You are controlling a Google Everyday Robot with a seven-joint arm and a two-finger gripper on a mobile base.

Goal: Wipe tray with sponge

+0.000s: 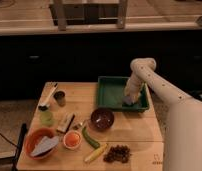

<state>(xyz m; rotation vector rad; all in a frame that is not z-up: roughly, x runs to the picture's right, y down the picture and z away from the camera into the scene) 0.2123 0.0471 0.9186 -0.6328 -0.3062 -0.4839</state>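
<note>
One arm is all I have on this rig, and its pincer [130, 98] is down inside the large dark-green rectangular plastic tray [112, 94], at its near right corner, on the right of the wooden surface [129, 134]. The small pale bluish-grey soft sponge [127, 104] shows just under the pincer, on the tray floor. Whether the pincer is clenched on the sponge or merely pressing it, I cannot tell. I judge the wipe under way, with the sponge working the right side. The left and far floor I count as left to cover, though I see no dirt to confirm.
</note>
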